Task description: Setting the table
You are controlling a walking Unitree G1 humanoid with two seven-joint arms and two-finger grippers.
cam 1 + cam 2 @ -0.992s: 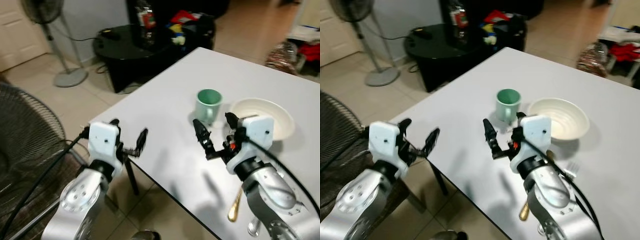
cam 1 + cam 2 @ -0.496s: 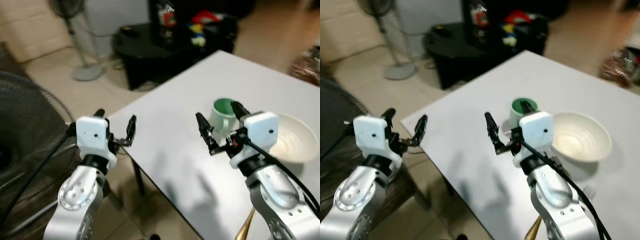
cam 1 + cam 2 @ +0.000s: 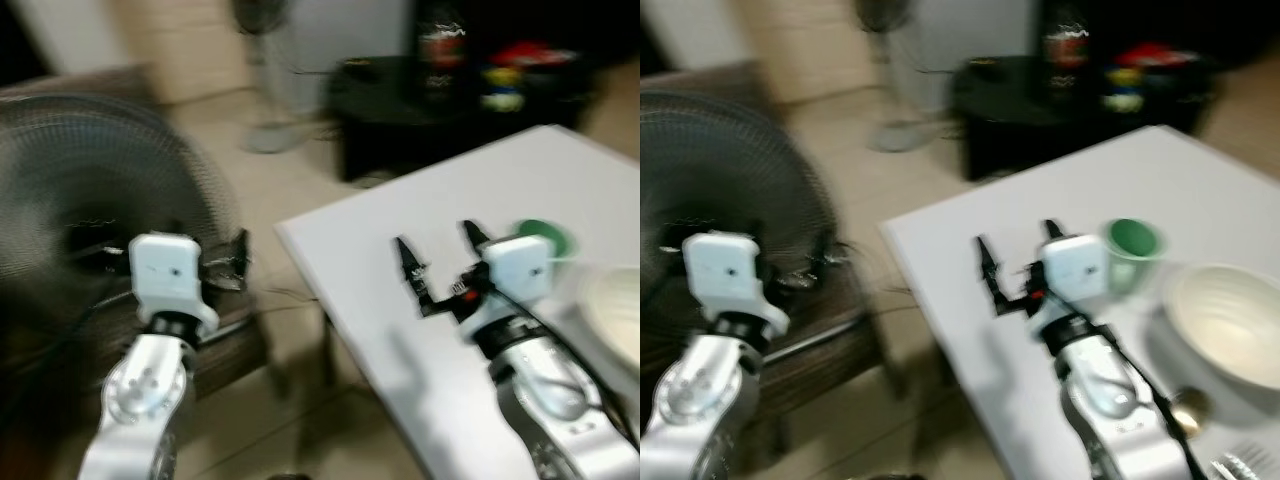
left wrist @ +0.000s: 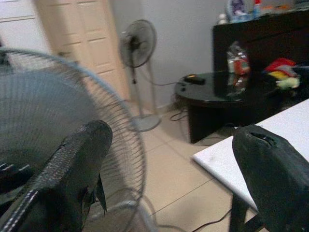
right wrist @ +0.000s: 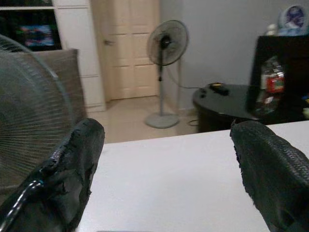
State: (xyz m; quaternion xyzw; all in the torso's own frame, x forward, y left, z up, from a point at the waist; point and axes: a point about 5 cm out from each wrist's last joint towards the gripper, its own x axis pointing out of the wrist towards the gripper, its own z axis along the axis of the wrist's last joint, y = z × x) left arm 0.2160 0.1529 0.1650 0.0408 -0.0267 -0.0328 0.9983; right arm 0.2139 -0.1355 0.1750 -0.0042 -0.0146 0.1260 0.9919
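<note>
A green mug stands on the white table, with a cream bowl beside it to the right. A gold spoon and a fork lie near the table's front right. My right gripper hovers open over the table just left of the mug, holding nothing. My left gripper is off the table's left corner, over the floor, blurred in the eye views. In the left wrist view its fingers stand wide apart and empty.
A large fan grille stands close on the left. Beyond the table are a standing fan, a black round side table with bottles and toys, and a closed door. Tiled floor lies between them.
The whole picture has swung left and blurred, so the table, mug and bowl now sit further right. Both grippers stay open and empty, held out in front.
</note>
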